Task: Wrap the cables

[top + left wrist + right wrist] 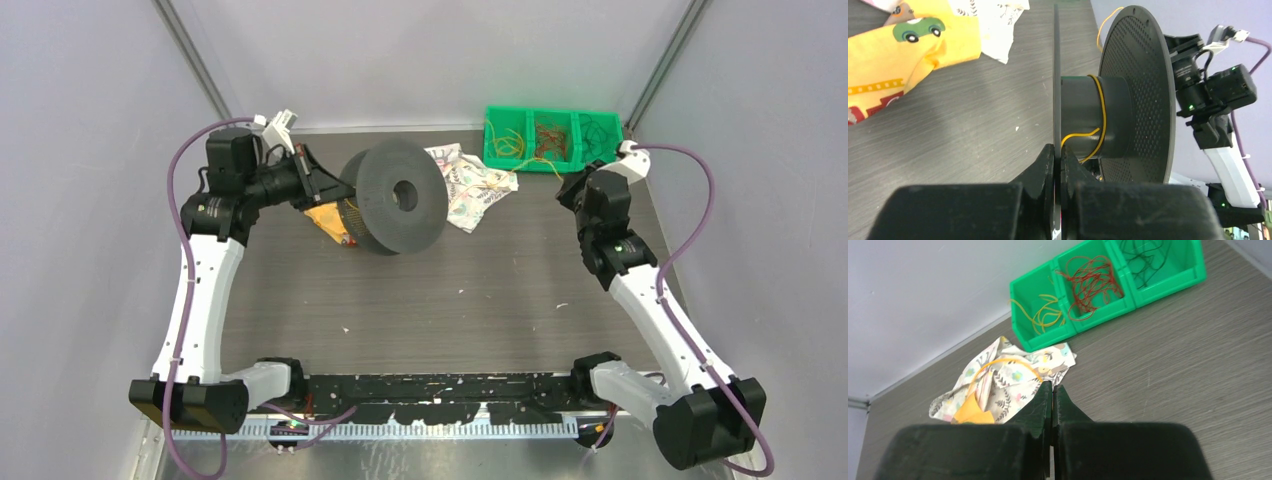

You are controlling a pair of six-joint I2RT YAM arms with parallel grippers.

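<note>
Thin yellow cable (1104,107) loops round the perforated, disc-flanged black spool (1140,85).

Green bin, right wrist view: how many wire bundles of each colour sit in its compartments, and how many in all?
Yellow wire bundle: 1
Red wire bundle: 1
Black wire bundle: 1
Total in the green bin: 3

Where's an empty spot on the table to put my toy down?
The wide bare middle of the table, between the left arm and right arm and nearer than the spool, is free. The far edge is crowded: spool, patterned cloth, green bin.
</note>
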